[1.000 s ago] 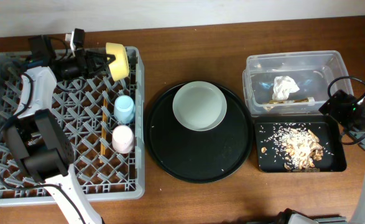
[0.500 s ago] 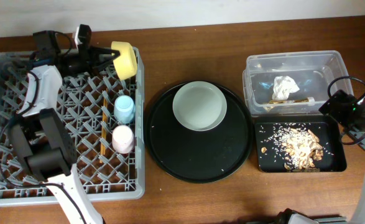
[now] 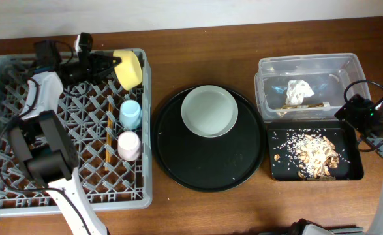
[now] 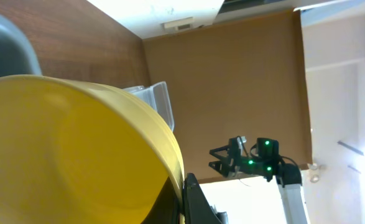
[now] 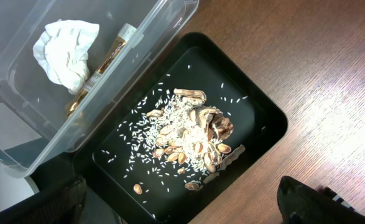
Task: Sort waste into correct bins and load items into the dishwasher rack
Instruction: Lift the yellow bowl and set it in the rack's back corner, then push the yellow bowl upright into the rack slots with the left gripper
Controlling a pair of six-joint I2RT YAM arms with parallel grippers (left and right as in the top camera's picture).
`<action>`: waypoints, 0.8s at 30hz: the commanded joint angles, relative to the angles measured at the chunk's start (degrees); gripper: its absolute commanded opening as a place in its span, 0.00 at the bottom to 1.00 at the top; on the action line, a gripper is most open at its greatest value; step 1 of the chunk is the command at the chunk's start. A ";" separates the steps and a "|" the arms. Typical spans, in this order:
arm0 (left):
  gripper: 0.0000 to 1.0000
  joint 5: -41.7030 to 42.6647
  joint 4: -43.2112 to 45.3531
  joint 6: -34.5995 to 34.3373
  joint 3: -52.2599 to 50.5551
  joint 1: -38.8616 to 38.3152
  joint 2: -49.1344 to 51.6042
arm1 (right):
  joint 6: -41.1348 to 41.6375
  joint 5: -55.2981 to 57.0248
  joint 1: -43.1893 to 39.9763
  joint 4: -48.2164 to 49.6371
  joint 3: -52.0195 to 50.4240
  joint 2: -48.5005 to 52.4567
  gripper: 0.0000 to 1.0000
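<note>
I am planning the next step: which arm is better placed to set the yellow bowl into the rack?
Left. The left gripper is shut on the yellow bowl above the rack, at its far corner; the right gripper is open by the black tray, across the table.

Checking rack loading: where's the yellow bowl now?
In the overhead view, the yellow bowl is held on edge by the left gripper at the dishwasher rack's far right corner, beyond the light-blue cup.
</note>
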 commanded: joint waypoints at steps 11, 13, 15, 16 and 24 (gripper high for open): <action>0.99 -2.43 -0.17 -4.52 0.92 9.68 -0.76 | 0.04 0.72 -0.35 0.00 0.68 0.00 0.99; 0.99 -3.13 -0.20 -4.52 0.92 9.73 -4.33 | 0.07 0.72 -0.35 -0.02 0.68 0.00 0.99; 0.99 -4.85 -0.85 -4.48 0.92 9.33 -8.28 | 0.04 0.72 -0.35 -0.02 0.68 0.00 0.99; 0.99 -6.91 -2.29 -4.20 0.92 8.87 -10.99 | 0.04 0.72 -0.35 0.00 0.68 0.00 0.99; 0.06 -30.73 -9.25 4.13 0.90 -4.33 -26.62 | 0.04 0.72 -0.35 -0.02 0.68 0.00 0.99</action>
